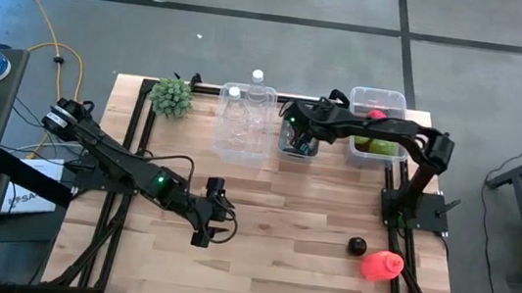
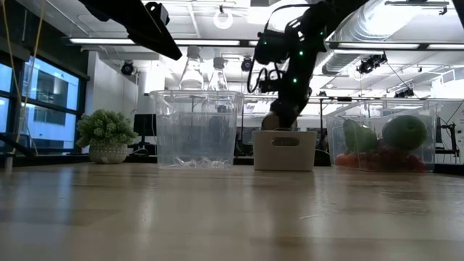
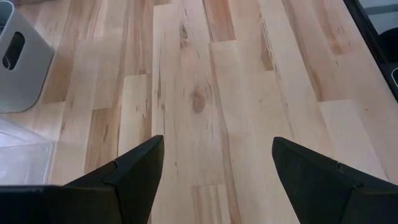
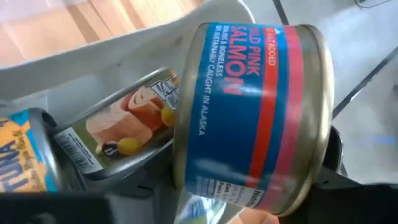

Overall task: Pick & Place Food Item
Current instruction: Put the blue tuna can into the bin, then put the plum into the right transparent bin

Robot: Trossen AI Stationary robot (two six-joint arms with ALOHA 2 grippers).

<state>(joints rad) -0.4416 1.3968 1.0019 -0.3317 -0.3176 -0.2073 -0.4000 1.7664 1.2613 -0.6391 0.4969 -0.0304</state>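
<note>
Sitting under it all, the wood-plank worktop [image 1: 274, 207] fills the high view, mostly bare in the middle; grey concrete floor around it, and the low view shows a bright room w/ ceiling lights and windows behind.

Clear bin [image 1: 244, 125] stands at 12 o'clock, w/ two bottles at its far side. Clear tub [image 1: 380, 103] w/ produce sits at 1 o'clock, prob. the supply of food items. Between them is the small grey bin [image 1: 298, 143], the likely drop spot.

Right arm reaches across from 3 o'clock, so its right hand [image 1: 294, 131] hangs over the grey bin. That hand is partly closed on a salmon can [image 4: 252, 118], label side to the wrist cam, just above other tins already lying in the bin – looks like the place step, release not yet done.

Left hand [image 1: 204, 229] hovers near 7 o'clock, fingers [image 3: 134, 171] wide apart, holding nothing, parked clear of the work.

Pink item [image 1: 381, 266] and small dark ball [image 1: 357, 245] lie at 4 o'clock. Green plant [image 1: 172, 97] at 11.
</note>
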